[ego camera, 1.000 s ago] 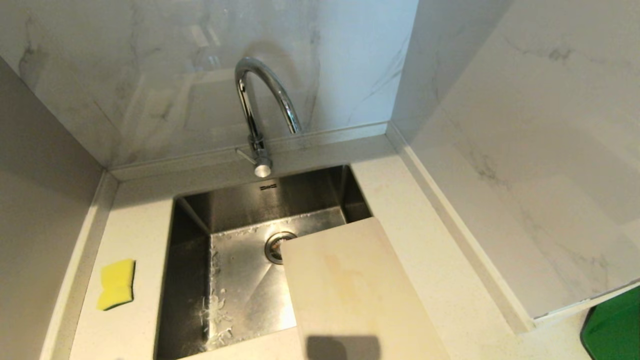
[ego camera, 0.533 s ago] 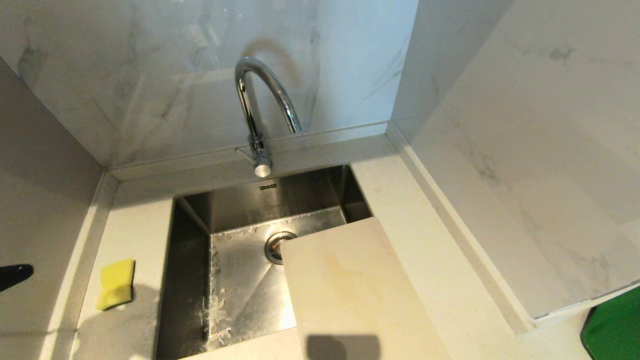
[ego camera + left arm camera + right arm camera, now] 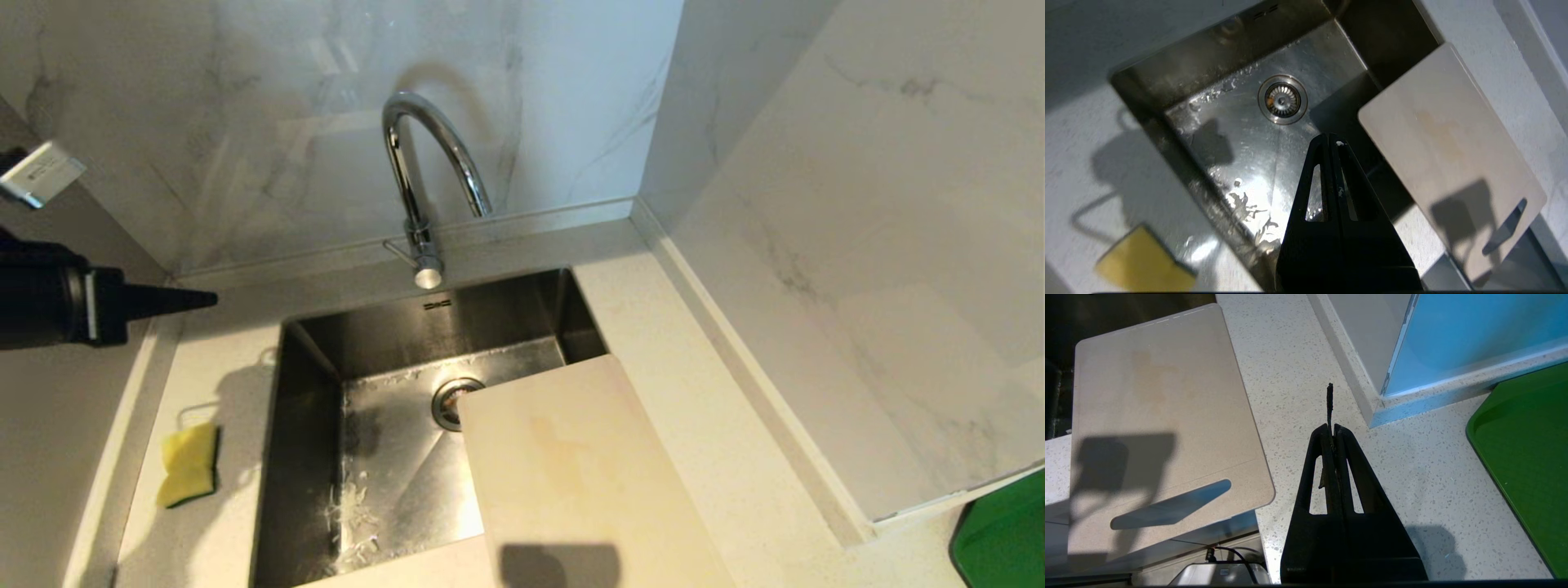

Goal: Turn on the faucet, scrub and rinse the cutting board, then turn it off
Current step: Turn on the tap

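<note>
1. The left end effector [image 3: 208,299] is hovering above the bench's [image 3: 220,359] left rear, fingers pressed together, gripping nothing, tip pointing toward the faucet [image 3: 420,184].
2. The faucet is standing behind the sink [image 3: 392,457], clear bench lying between it and the tip.
3. The cutting board [image 3: 571,474] is lying across the sink's right rim, one corner covering part of the drain [image 3: 447,402].
4. A yellow sponge [image 3: 189,464] is sitting left of the sink.
5. The right end effector [image 3: 1331,430] is hanging closed and empty over bench beside the board, near a green tray [image 3: 1527,457].
</note>
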Robot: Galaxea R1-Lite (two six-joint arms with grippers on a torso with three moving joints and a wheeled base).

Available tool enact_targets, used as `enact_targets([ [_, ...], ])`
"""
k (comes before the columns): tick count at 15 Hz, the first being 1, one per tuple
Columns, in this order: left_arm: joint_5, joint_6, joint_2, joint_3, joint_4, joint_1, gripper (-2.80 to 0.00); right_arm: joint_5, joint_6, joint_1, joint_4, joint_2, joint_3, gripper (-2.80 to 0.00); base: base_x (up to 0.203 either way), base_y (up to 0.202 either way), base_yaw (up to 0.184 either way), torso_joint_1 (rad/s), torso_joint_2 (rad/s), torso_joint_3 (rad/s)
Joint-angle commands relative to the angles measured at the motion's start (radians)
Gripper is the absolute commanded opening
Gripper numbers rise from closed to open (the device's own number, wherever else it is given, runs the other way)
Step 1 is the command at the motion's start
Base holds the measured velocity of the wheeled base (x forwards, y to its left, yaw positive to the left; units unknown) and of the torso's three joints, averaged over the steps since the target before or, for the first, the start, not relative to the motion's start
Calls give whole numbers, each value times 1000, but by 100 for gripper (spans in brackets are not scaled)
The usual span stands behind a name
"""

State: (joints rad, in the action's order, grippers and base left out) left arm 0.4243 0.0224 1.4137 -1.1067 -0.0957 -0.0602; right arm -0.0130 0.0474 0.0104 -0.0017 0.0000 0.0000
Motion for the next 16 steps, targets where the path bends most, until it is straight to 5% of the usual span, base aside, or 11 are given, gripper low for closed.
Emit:
enact_targets([
  [1, -2, -23, 192, -126, 3, -18, -280, -1, 0, 0, 0, -2, 2, -280, 0, 0, 0, 0, 0, 0],
  [16, -172, -185, 658, -740, -4, -68, -280, -1, 0, 0, 0, -2, 2, -280, 0, 0, 0, 0, 0, 0],
])
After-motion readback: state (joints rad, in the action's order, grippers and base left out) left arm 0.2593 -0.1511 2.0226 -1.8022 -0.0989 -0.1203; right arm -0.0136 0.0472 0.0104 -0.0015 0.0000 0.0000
